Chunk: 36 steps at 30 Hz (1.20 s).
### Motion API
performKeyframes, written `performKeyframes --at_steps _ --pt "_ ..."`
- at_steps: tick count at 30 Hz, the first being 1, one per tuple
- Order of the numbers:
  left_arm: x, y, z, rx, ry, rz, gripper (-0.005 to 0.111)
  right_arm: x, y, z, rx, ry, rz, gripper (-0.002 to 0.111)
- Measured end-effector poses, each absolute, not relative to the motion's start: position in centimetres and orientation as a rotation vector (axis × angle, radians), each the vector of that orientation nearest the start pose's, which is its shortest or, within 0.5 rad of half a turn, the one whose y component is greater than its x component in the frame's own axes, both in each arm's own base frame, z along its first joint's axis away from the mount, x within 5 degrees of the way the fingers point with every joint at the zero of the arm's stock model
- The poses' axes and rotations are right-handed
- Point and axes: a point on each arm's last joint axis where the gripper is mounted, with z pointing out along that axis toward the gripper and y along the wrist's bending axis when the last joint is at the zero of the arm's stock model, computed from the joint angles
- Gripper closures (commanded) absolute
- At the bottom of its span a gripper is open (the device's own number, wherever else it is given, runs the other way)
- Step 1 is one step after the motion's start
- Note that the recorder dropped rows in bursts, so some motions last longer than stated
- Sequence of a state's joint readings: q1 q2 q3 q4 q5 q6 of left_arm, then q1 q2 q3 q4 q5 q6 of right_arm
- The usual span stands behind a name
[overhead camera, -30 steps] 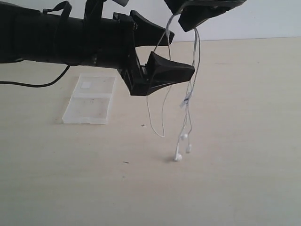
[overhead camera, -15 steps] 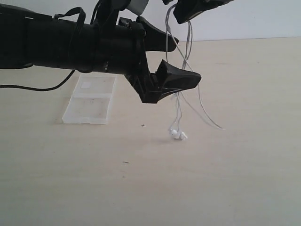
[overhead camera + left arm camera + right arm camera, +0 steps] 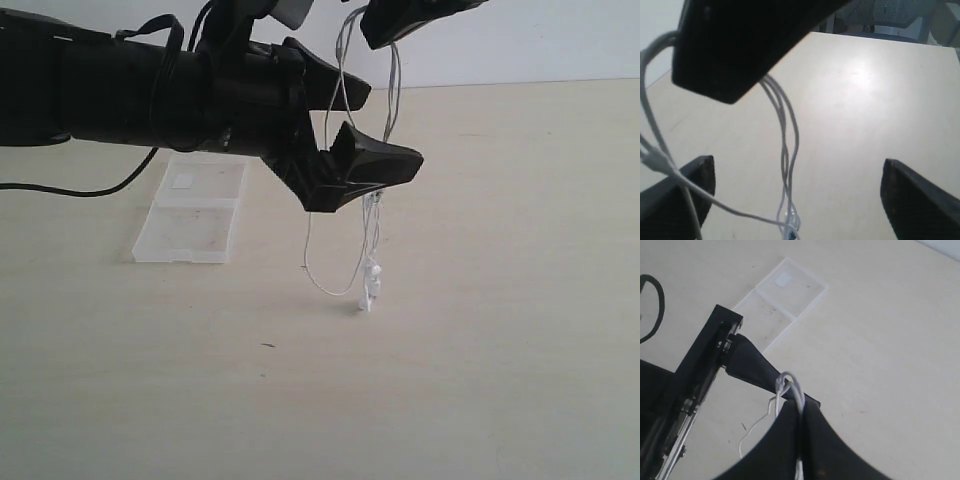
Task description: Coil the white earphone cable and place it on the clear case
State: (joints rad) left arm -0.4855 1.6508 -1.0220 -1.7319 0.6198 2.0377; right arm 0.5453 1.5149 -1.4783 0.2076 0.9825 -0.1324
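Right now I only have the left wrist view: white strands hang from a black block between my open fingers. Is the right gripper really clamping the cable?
Observer: Yes. The right wrist view shows the right gripper shut on the white earphone cable, with a small loop poking out past its fingertips.
Operator: I can't see the case at all. Where is it?
Observer: In the exterior view the clear case lies opened flat on the table, to the left of the dangling cable, with nothing on it.
Operator: Are the earbuds down on the table?
Observer: The earbuds hang together below the left gripper. The lowest is at or just above the table, and I cannot tell whether it touches.
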Motion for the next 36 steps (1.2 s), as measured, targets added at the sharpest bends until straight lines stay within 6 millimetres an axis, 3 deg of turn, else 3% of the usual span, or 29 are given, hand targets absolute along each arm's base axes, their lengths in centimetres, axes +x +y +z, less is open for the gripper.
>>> performKeyframes --at_steps 12,27,36 --pt "30.6 -22.2 21.7 1.064 1.812 -0.804 0.021 27.1 18.3 37.1 -0.766 2.404 0.437 0.108" --pt "31.7 -23.1 19.3 1.058 1.866 -0.881 0.022 27.2 18.3 37.1 -0.759 2.39 0.439 0.108" --pt "31.7 -23.1 19.2 1.055 1.872 -0.878 0.022 27.2 18.3 37.1 -0.758 2.389 0.439 0.108"
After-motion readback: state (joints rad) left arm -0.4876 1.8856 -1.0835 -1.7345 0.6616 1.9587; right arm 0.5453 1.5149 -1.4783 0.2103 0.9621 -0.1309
